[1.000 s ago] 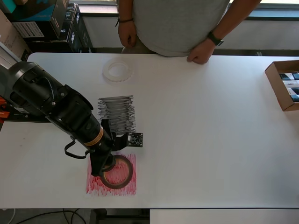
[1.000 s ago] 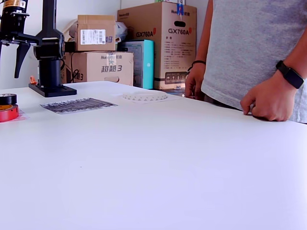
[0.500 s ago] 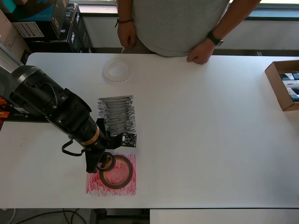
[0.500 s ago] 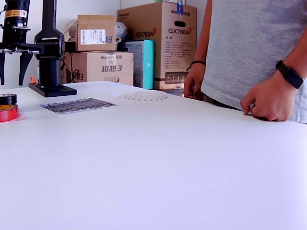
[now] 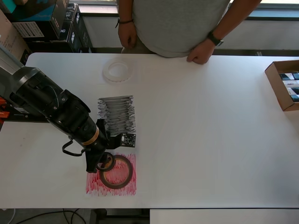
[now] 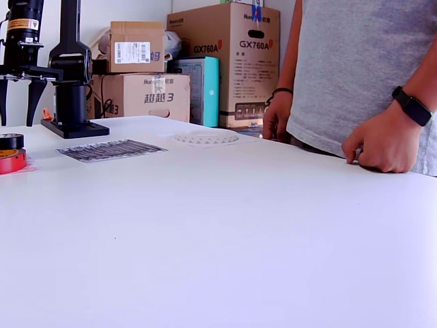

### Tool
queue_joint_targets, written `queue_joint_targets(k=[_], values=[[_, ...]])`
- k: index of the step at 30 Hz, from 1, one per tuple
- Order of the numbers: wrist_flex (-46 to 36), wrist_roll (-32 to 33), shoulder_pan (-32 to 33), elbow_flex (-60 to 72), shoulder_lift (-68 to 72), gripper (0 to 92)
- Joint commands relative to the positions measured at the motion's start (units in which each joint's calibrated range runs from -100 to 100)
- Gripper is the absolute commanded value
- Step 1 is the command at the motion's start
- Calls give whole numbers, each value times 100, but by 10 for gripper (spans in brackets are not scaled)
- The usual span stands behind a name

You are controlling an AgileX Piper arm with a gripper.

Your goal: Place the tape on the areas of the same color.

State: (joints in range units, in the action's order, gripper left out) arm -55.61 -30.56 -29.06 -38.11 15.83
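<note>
Overhead view, far left: black Piper arm (image 5: pixel 51 109) reaching from the table's left edge toward the near side. Gripper (image 5: pixel 99 161) above the top-left corner of the red-scribbled square paper sheet (image 5: pixel 111 178); exterior view puts the gripper (image 6: pixel 15 99) clear above the rolls, two dark fingers (image 6: pixel 31 101) spread apart, pinching nothing.

On the red sheet: wide dark-red tape roll with yellowish core (image 5: pixel 117 171), lying flat, inside the sheet's borders. Small black tape roll (image 5: pixel 106 162) at its upper-left rim, partly hidden under the gripper overhead; in the exterior view the black roll (image 6: pixel 11 141) sits on top of the red roll (image 6: pixel 11 160) at the exterior view's left edge. So black roll on the red area, off its own colour.

Just above in the overhead view: black-scribbled square paper sheet (image 5: pixel 116 114), bare, near corner touching or just beside the gripper's small camera board; cannot tell which.

Farther up: large translucent white tape roll (image 5: pixel 117 71), flat, on a plain white sheet barely distinguishable from the white table (image 5: pixel 210 140).

Top centre: person in grey shirt (image 5: pixel 180 23), right-side hand (image 5: pixel 202 52) resting on the table edge, black watch on that wrist.

Far right: open cardboard box (image 5: pixel 283 84) on the table edge.
</note>
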Motion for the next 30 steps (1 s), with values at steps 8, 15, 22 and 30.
queue_joint_targets(k=[8,15,22,30], values=[[-2,-46,74,-119,45,516],[-2,-46,153,-210,45,516],[-2,-46,145,-210,45,516],[-2,-46,106,-201,194,516]])
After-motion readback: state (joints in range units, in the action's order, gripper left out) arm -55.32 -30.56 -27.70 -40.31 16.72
